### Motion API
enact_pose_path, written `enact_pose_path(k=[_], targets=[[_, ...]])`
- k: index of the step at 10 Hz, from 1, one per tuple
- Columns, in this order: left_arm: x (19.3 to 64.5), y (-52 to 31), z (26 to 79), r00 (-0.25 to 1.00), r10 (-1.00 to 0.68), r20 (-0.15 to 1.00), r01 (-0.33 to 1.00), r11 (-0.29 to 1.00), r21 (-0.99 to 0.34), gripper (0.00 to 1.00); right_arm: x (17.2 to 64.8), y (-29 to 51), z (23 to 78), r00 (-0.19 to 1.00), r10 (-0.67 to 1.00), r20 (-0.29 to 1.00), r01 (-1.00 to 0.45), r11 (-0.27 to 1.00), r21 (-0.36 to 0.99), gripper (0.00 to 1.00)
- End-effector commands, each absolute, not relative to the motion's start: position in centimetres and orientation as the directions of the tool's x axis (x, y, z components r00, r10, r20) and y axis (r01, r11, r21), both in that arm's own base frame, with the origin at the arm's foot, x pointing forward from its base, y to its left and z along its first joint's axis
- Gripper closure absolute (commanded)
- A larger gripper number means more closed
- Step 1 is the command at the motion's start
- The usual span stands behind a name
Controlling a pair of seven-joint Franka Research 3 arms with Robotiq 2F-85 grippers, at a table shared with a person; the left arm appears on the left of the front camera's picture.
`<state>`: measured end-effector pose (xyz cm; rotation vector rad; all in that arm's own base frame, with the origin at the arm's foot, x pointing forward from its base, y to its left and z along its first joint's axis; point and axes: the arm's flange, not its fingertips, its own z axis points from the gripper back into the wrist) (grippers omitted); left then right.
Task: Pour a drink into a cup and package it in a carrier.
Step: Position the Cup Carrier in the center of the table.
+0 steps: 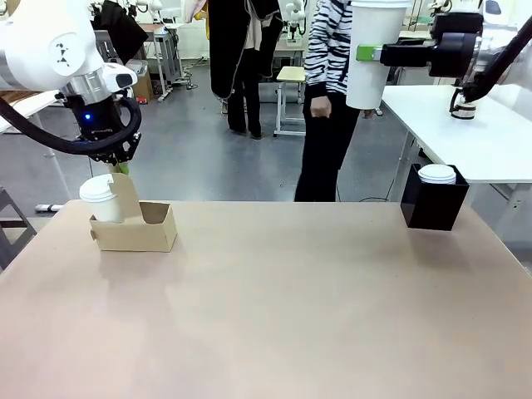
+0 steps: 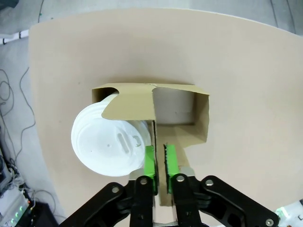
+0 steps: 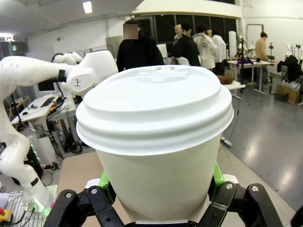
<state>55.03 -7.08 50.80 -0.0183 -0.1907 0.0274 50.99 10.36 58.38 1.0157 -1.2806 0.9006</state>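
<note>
In the front view, the fingertips of the left gripper point(image 1: 121, 171) are hidden behind the tall handle tab of the low brown cardboard cup carrier point(image 1: 137, 237). The carrier stands at the far left of the tan table point(image 1: 291, 307). From the left wrist, the green pads point(image 2: 149, 161) are seen almost together, with the tab pinched between them. A lidded white paper cup point(image 1: 101, 198) is seated in the carrier's left pocket, just beside the tab. Its lower body is covered by the pocket wall.

A second tall white paper cup point(image 1: 366, 79) is clamped at mid-body by the right gripper point(image 1: 366, 54), high above the table's far right. Its top is cut off by the picture's edge there, and its contents are hidden under a white plastic lid point(image 3: 154, 101). A black square box point(image 1: 432, 208) is seen on the table's far right.
</note>
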Motion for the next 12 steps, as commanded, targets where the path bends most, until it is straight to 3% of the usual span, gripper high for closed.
enact_pose_path(k=[1, 3, 4, 5, 9, 12], targets=[[55.1, -6.9, 50.6, 0.976, 0.061, 0.209, -0.063, 0.998, 0.004, 1.00, 51.1, 10.6, 58.8, 0.074, -0.021, 0.997, -0.946, 0.314, 0.077, 0.14], [55.7, -6.2, 50.5, 0.971, 0.102, 0.214, -0.106, 0.994, 0.004, 1.00, 51.1, 10.6, 58.8, 0.074, -0.021, 0.997, -0.946, 0.314, 0.077, 0.14], [56.1, -5.9, 50.2, 0.986, 0.092, 0.140, -0.090, 0.996, -0.025, 1.00, 51.1, 10.6, 58.8, 0.074, -0.021, 0.997, -0.946, 0.314, 0.077, 0.14], [55.2, -6.5, 50.7, 0.979, 0.054, 0.194, -0.052, 0.999, -0.013, 1.00, 51.1, 10.6, 58.8, 0.074, -0.021, 0.997, -0.946, 0.314, 0.077, 0.14], [55.3, -6.6, 50.6, 0.981, 0.056, 0.186, -0.055, 0.998, -0.014, 0.98, 51.1, 10.6, 58.8, 0.074, -0.021, 0.997, -0.946, 0.314, 0.077, 0.14], [53.3, -7.9, 56.0, 0.971, 0.131, 0.199, -0.132, 0.991, -0.008, 0.98, 51.1, 10.6, 58.8, 0.074, -0.021, 0.997, -0.946, 0.314, 0.077, 0.14]])
